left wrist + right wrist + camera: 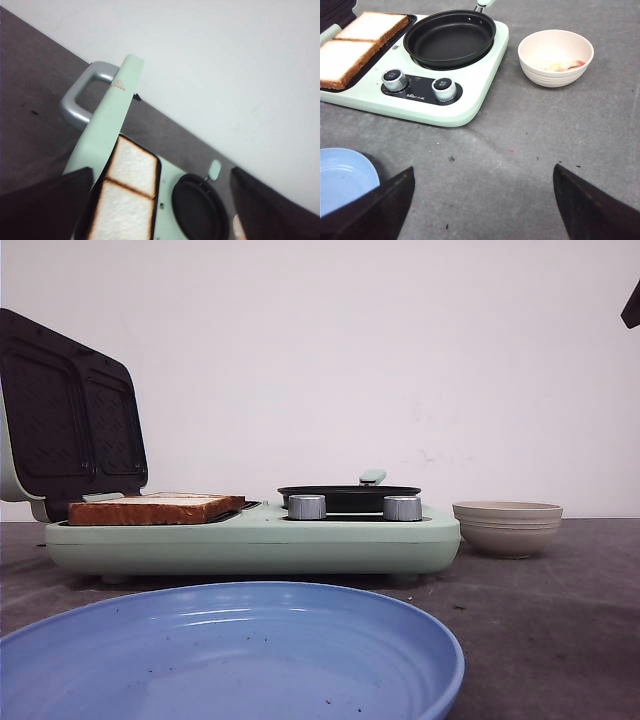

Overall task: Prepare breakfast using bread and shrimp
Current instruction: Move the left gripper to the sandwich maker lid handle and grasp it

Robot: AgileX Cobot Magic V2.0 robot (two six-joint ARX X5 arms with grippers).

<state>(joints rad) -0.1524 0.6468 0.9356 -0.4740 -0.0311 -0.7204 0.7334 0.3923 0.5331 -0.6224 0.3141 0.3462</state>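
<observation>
on the griddle (470,107), two bread slices (357,42)

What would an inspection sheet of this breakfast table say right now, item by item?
Surface: grey table, dark specks.
Job's things: two bread slices side by side on the open grill plate of the green breakfast maker; shrimp in the beige bowl; black pan empty.
Clutter: empty blue plate nearest the front camera.
Grippers: left gripper and right gripper, jaws open, holding nothing.
Cables: nothing seen.
Surroundings: plain white wall.
</observation>
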